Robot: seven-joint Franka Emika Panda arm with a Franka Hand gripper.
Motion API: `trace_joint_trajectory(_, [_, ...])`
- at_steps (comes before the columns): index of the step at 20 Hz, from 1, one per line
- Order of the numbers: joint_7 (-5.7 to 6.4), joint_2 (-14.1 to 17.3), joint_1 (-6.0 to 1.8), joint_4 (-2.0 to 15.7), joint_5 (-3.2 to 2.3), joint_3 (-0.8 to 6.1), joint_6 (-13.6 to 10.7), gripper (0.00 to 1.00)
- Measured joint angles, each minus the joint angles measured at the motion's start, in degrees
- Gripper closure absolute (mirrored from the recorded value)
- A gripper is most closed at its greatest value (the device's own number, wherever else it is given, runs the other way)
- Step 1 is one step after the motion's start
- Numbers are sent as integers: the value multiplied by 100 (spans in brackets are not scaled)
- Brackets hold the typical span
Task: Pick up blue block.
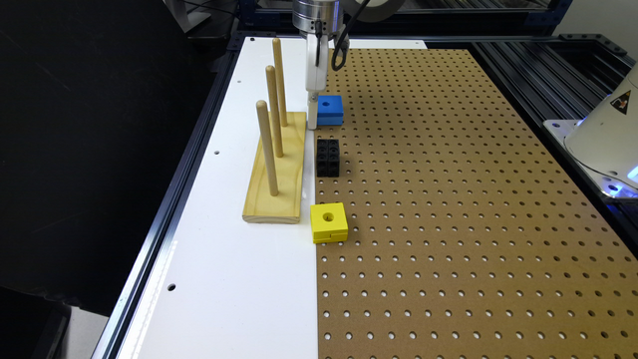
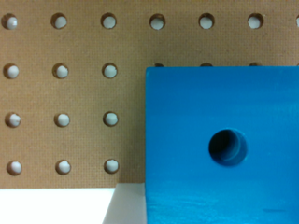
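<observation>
Fingers cannot be told apart or judged spread or closed; the white gripper [image 1: 313,117] hangs just beside the bright blue rectangular block with a round hole in its top [image 1: 330,109].

Relative to that blue block, which rests on the brown perforated pegboard [image 1: 448,199], the gripper's tip stands at the side toward the exterior view's left, touching or nearly so; contact is hard to make out. Nearer the camera sits a black cube of studded bricks [image 1: 328,157], then a yellow block with a hole [image 1: 329,222]. A pale wooden base with three upright dowels [image 1: 277,169] lies on the white board [image 1: 224,279] to the left of the gripper in the exterior view. Up close, the wrist view cuts the blue block [image 2: 219,144] off at two edges.
</observation>
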Motion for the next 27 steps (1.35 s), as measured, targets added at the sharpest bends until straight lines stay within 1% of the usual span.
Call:
trace_joint_trajectory(3, [0,-17,-2,0,0,-1,-5,100])
trace_joint_trajectory(4, [0,-62,-3,0,0,-1,-42,100])
trace_joint_trajectory(9, [0,-449,-4,1,0,-1,-455,100])
trace_joint_trajectory(10, [0,-608,-4,1,0,-1,-619,100])
trace_joint_trajectory(12, [0,-828,-4,-2,1,-1,-865,100])
trace_joint_trajectory(19, [0,-1336,-3,0,1,0,-1372,100])
trace_joint_trajectory(22, [0,-1468,-3,8,2,1,-1461,100])
trace_joint_trajectory(25, [0,-1793,-3,17,6,3,-1776,100])
trace_joint_trajectory(27, [0,-1950,-3,16,7,4,-1940,100])
